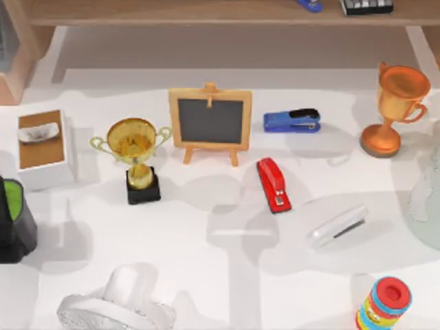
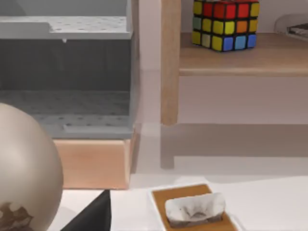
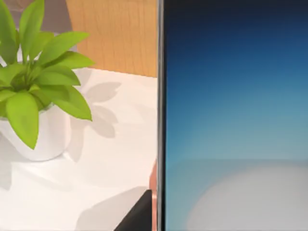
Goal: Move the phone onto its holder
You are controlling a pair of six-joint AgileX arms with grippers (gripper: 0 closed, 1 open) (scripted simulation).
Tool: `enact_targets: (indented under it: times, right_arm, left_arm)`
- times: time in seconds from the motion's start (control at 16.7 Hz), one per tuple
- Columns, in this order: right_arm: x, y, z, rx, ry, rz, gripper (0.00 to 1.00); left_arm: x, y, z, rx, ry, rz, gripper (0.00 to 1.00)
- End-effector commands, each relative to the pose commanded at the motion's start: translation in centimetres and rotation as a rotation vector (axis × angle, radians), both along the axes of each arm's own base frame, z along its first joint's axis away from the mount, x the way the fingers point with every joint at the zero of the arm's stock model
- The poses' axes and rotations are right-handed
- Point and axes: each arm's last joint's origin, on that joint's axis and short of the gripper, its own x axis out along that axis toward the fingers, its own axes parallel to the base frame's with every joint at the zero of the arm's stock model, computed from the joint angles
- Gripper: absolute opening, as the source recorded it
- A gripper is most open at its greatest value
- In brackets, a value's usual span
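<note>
seen from above: white worktop (image 1: 227, 275) crowded with a tissue box (image 1: 42, 148) near the left edge, a gold trophy (image 1: 134, 155) just right of it, a chalkboard easel (image 1: 210, 120) in the middle, and a blue stapler (image 1: 292, 120) beside the easel. a red stapler (image 1: 273, 184) below the blue one, apart from it. bronze trophy (image 1: 395, 103) toward the right edge, striped can (image 1: 383, 304) at the near right. white holder (image 1: 338, 227) with a dark slot lying right of the red stapler, between it and the right edge, nothing resting on it.

from the left wrist, other things: a colour cube (image 2: 225, 24) on a wooden shelf (image 2: 240, 60), a grey bin (image 2: 65, 72) beside the shelf's upright, a beige rounded body (image 2: 24, 173) very near the lens, and the same tissue box, its white tissue poking up. left pincer: apart or together, cannot tell.

from the right wrist: the phone (image 3: 236, 120), very close to the lens, with a potted plant (image 3: 38, 86) in a white pot and a wooden panel (image 3: 113, 36) beyond it over the worktop. slim dark body with a thin grey edge running straight up the frame. screen deep blue at one end, fading paler toward a soft white round patch. right pincer: apart, together or clamped on the phone, cannot tell.
</note>
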Motion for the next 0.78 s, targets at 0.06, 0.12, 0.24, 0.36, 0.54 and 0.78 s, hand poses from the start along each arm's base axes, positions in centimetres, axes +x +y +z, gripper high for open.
enact_targets:
  times: [0.06, 0.12, 0.24, 0.36, 0.54, 0.78]
  right_arm:
    - [0.1, 0.1, 0.2, -0.003, -0.001, 0.002, 0.00]
    - [0.1, 0.1, 0.2, -0.002, -0.001, 0.001, 0.00]
    - [-0.2, -0.1, 0.6, 0.010, -0.001, -0.020, 0.00]
    - [-0.8, -0.4, 1.0, 0.020, 0.007, -0.059, 0.00]
    - [-0.7, -0.1, 1.6, -0.003, 0.013, -0.094, 0.00]
    - [1.2, 0.7, 0.6, -0.037, 0.008, -0.070, 0.00]
  left_arm:
    - [0.0, 0.0, 0.0, 0.000, 0.000, 0.000, 1.00]
    - [0.0, 0.0, 0.0, 0.000, 0.000, 0.000, 1.00]
    - [0.0, 0.0, 0.0, 0.000, 0.000, 0.000, 1.00]
    - [0.0, 0.0, 0.0, 0.000, 0.000, 0.000, 1.00]
    - [0.0, 0.0, 0.0, 0.000, 0.000, 0.000, 1.00]
    - [0.0, 0.0, 0.0, 0.000, 0.000, 0.000, 1.00]
